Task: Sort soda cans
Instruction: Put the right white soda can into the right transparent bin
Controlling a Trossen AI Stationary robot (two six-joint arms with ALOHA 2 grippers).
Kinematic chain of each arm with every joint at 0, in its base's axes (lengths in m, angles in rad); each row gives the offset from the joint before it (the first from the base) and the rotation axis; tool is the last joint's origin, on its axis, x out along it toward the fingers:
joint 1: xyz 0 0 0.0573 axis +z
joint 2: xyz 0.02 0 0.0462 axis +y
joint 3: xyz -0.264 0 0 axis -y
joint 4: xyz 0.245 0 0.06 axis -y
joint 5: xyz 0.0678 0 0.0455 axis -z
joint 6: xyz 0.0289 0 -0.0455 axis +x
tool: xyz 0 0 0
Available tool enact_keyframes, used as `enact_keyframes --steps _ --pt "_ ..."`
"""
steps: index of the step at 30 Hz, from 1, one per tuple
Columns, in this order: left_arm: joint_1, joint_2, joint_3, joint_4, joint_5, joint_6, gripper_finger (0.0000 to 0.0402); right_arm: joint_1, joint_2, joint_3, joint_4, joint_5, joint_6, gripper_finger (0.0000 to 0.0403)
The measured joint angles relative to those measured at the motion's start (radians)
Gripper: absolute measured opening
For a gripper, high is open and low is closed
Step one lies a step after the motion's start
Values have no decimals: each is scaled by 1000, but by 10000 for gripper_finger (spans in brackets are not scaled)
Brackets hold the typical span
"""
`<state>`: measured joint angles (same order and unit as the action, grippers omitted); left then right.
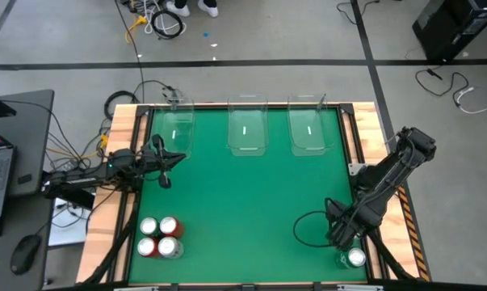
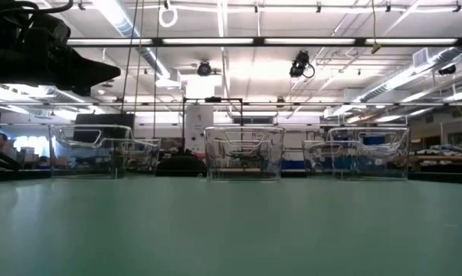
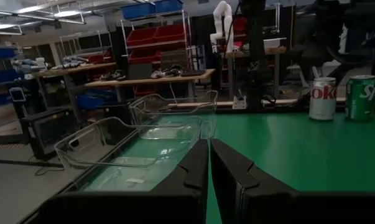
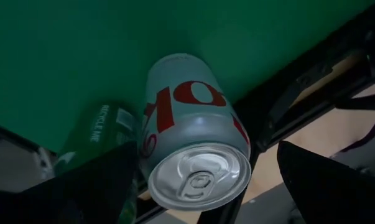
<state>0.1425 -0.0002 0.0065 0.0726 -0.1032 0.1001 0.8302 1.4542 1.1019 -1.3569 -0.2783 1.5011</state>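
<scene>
Overhead looks straight down; low looks level across; left wrist looks forward, right wrist looks down.

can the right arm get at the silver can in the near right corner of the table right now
Probably yes. The right gripper hangs just above the silver-white can, its open fingers either side of it. A green can stands close beside it and might get bumped.

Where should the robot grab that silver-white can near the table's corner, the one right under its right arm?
Likely around the round side wall of the silver-white can, just below its top, coming down from above. It stands upright, with the right tool over it; a green can crowds one side.
</scene>
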Motion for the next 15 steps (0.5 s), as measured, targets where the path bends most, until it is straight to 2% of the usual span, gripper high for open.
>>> enact_keyframes --steps 8,15 --pt "0 0 0 0 3 0 26 19 35 -56 77 -4 -57 384" --pt "0 0 0 2 3 0 26 19 32 -86 106 -8 -71 331"
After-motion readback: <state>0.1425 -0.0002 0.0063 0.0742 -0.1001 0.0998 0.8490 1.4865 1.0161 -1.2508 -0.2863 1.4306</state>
